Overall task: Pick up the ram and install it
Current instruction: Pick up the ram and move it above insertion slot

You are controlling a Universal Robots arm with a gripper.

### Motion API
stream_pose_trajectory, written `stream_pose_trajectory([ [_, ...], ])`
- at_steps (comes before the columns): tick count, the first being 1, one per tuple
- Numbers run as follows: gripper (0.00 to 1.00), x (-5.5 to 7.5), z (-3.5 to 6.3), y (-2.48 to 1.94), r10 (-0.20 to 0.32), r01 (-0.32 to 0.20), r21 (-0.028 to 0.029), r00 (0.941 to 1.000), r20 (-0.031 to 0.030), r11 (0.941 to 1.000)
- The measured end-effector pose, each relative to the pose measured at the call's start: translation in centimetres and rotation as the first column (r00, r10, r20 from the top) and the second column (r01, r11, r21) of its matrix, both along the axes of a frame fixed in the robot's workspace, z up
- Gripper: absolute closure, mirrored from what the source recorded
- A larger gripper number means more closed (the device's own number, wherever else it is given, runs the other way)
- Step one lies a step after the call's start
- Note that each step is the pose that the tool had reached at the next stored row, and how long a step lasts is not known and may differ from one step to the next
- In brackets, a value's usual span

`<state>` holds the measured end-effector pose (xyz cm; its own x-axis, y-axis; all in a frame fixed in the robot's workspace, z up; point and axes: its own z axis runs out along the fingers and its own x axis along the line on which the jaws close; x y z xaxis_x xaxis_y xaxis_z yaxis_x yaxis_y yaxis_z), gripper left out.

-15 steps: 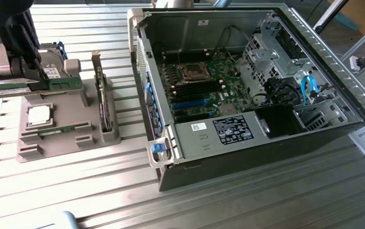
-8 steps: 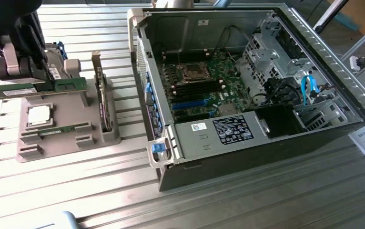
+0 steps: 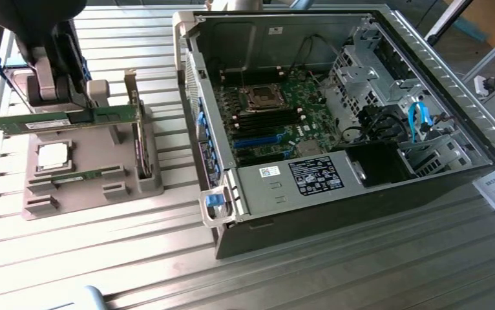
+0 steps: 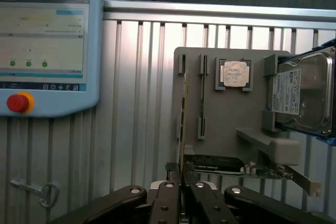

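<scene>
While the claw (image 4: pixel 182 184) is pinched narrow on the ram (image 4: pixel 183 124), the stick hangs edge-on over the grey tray (image 4: pixel 231 114). Further out on that tray sit a silver processor (image 4: pixel 234 73) and a hard drive (image 4: pixel 302 95). In the exterior view the ram's around ten o'clock, and the open computer case (image 3: pixel 239 39) is at three o'clock from the tray.

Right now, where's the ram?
The ram is clamped in the claw, over the far end of the grey tray on the exterior view's left, apart from the open computer case.
</scene>
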<state>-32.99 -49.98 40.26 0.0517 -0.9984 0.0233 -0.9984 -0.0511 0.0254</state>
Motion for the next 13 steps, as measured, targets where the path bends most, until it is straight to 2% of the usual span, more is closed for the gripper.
stream_pose_trajectory([
  [3, 0.86, 0.7, 0.00, 0.00, -0.003, 0.003, -0.0024, 1.0000, 0.0000, 1.0000],
  [9, 0.86, 2.0, 0.00, 0.00, -0.010, 0.010, -0.0105, 0.9999, 0.0000, 0.9999],
  [13, 0.86, 2.6, -0.01, 0.00, -0.015, 0.015, -0.0118, 0.9999, 0.0001, 0.9998],
])
